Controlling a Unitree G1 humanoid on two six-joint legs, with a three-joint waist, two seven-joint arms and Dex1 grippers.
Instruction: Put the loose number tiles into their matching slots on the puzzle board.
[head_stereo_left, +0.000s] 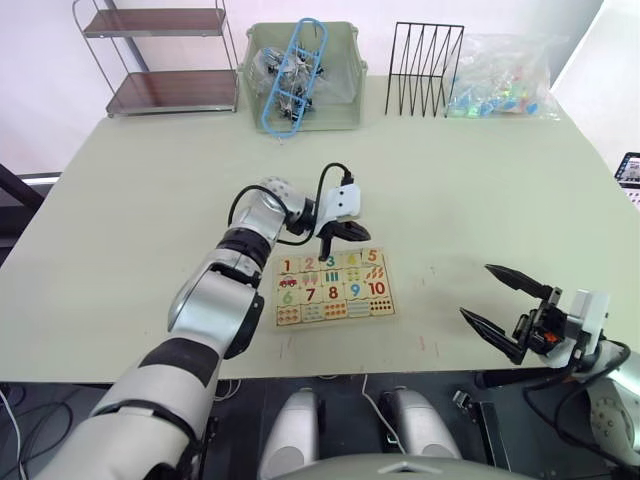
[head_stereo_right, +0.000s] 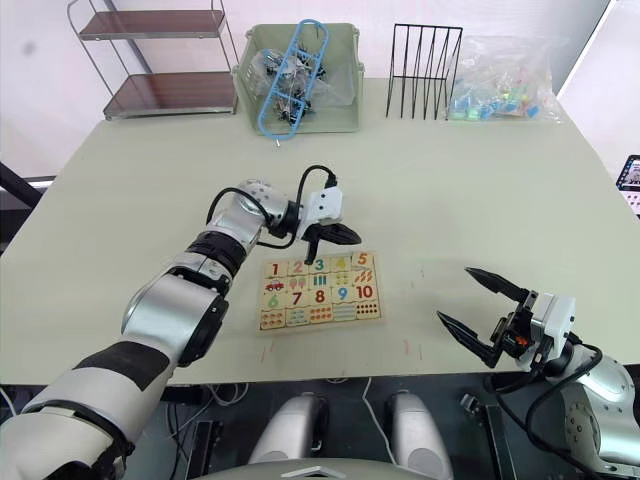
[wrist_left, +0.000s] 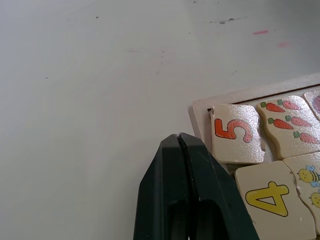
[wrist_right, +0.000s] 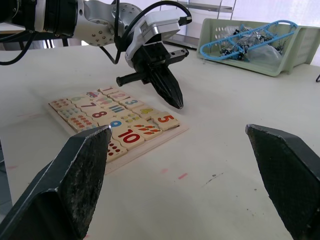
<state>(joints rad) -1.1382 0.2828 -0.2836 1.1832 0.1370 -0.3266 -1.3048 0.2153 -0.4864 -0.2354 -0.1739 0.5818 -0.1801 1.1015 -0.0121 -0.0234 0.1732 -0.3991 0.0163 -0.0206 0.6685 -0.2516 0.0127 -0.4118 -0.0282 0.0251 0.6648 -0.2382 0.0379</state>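
Already the flat pale wooden puzzle board (head_stereo_left: 333, 287) lies near the table's front edge, its long axis running left to right, with numeral tiles 1 to 4 seated in its upper row; the orange 5 tile (wrist_left: 234, 133) sits askew at the corner slot. Just beyond that far rim hovers the left gripper (head_stereo_left: 343, 232), fingers pressed together, empty. Well to the board's right, the right gripper (head_stereo_left: 508, 311) gapes wide, holding nothing.
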